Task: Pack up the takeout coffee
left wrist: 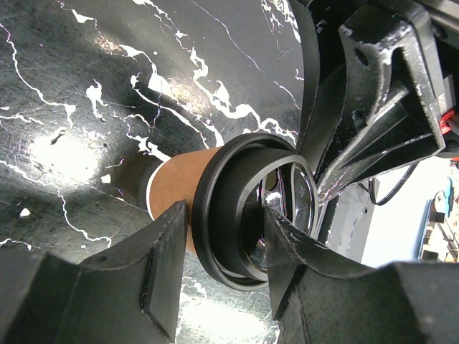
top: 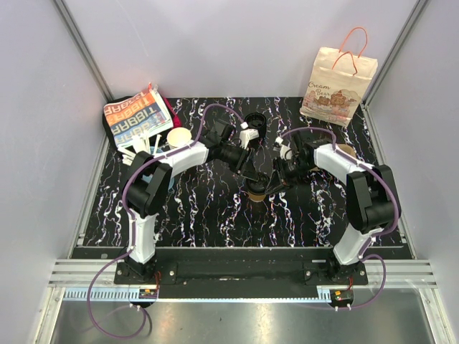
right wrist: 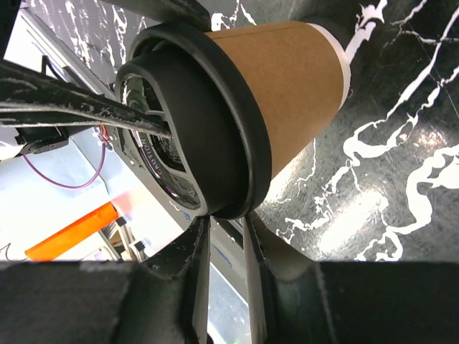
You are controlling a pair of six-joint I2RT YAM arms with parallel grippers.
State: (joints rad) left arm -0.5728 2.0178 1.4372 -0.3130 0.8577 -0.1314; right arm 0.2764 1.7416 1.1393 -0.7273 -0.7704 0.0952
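Coffee upright on tabletop, well apart from bag, on its left, nearer arm bases. Left gripper half-closed, looks clamped across lid rim. Right gripper gap narrow at rim edge; contact unclear.
Risk: uneven squeeze pops lid or tips coffee; thin kraft wall dents.
Coffee tapered, matte paper; lid round, glossy plastic, raised ring. Tabletop slick, black, white-veined.

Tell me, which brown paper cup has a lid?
The cup in the middle of the marbled table: it wears a black lid. The left cup stands open.
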